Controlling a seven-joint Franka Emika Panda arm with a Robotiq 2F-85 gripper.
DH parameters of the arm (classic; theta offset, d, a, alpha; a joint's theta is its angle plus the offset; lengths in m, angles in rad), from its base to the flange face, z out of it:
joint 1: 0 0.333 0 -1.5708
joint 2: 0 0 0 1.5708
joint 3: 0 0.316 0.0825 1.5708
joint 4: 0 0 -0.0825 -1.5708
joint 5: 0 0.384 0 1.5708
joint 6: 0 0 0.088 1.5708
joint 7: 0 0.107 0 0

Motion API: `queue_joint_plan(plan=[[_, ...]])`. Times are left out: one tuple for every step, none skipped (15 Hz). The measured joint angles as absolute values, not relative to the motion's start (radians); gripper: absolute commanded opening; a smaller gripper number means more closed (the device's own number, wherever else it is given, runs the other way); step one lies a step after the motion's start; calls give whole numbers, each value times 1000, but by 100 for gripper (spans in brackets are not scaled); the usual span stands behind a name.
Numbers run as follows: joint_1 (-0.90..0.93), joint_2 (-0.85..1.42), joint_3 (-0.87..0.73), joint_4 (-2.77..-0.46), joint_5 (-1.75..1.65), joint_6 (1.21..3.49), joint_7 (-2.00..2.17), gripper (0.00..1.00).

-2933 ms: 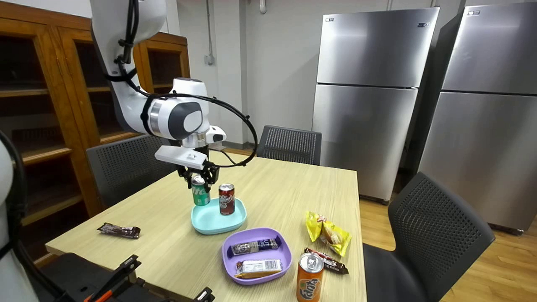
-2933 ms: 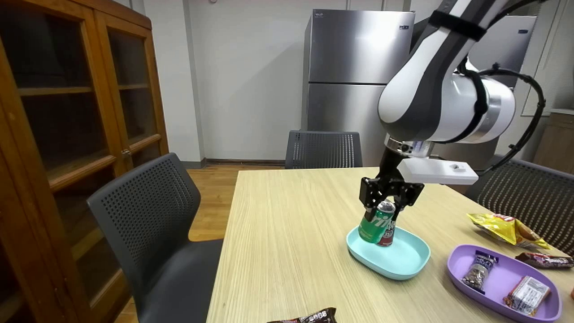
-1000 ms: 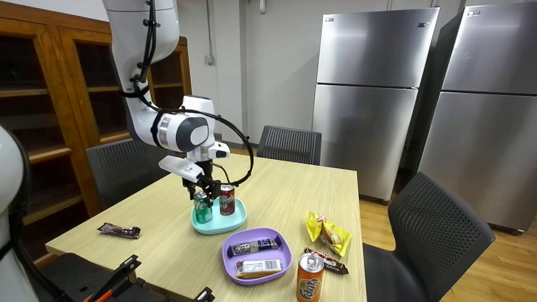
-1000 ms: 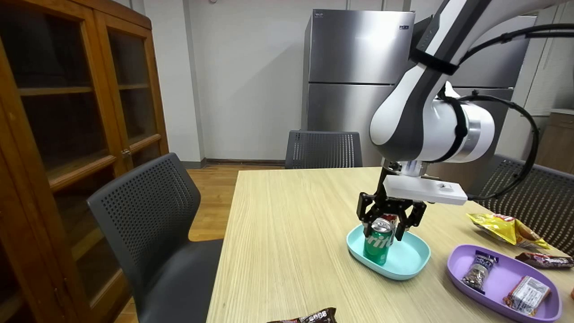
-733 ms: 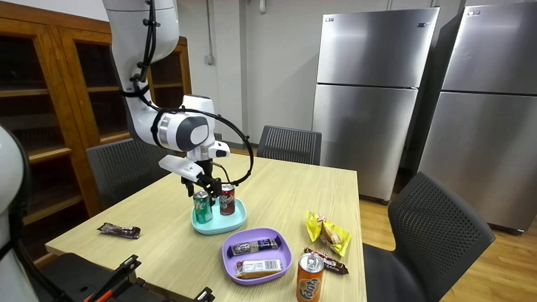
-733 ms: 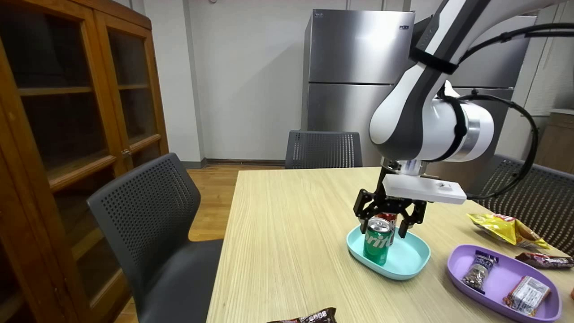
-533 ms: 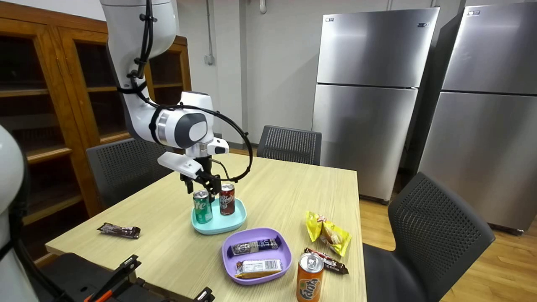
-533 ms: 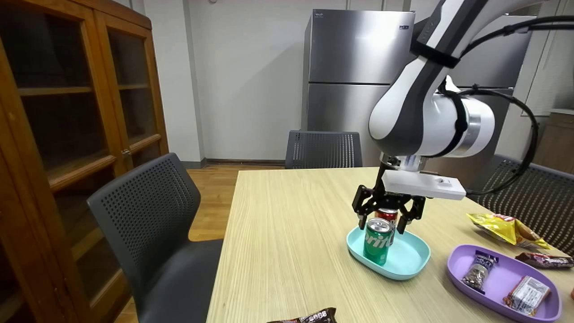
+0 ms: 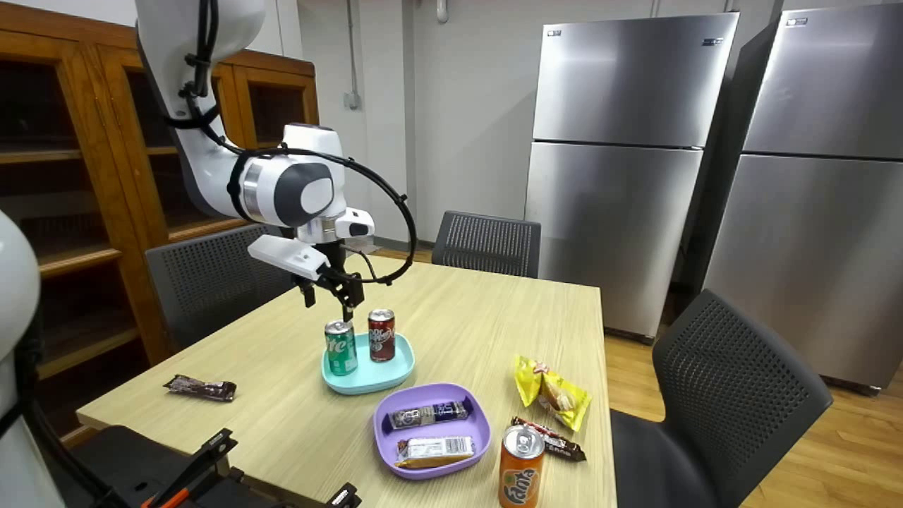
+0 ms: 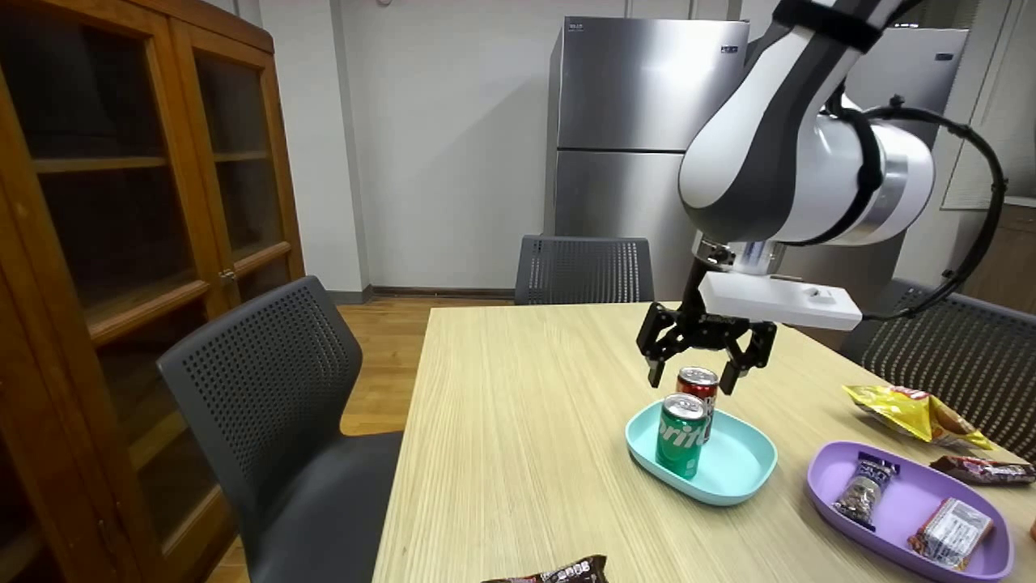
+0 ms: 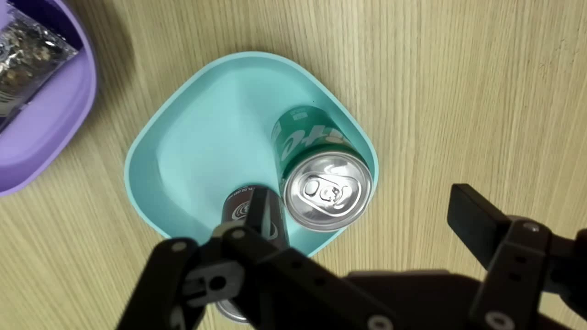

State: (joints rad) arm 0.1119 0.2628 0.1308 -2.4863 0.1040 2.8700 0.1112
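Your black two-fingered gripper (image 10: 691, 380) hangs spread, empty, above one green cylindrical metal can (image 10: 680, 441): apparently release stage, next wanting clearance.

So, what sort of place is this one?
Probably a break room or shared kitchen: two stainless-steel refrigerators stand side by side, and perforated-back chairs stand around a wood-grain table. Whether office or lab, I can't tell.

You see a glossy green cylindrical metal can (image 11: 321, 172), a smooth turquoise rounded plastic tray (image 11: 211, 133) and a pale rectangular wood-grained tabletop (image 11: 458, 101)
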Motion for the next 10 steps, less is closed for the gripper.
queue_joint_plan(plan=[[112, 241, 130, -2502, 104, 2870, 111, 100], [112, 219, 127, -2519, 104, 2870, 111, 100], [112, 197, 123, -2536, 104, 2870, 111, 100], [112, 177, 118, -2553, 104, 2870, 111, 100], [112, 158, 111, -2569, 104, 2870, 111, 100], [111, 141, 104, -2585, 104, 2870, 111, 100], [111, 125, 99, -2600, 104, 2870, 111, 100], [111, 111, 93, -2613, 103, 2870, 111, 100], [111, 100, 90, -2625, 102, 2870, 111, 100], [111, 91, 89, -2633, 102, 2870, 111, 100]])
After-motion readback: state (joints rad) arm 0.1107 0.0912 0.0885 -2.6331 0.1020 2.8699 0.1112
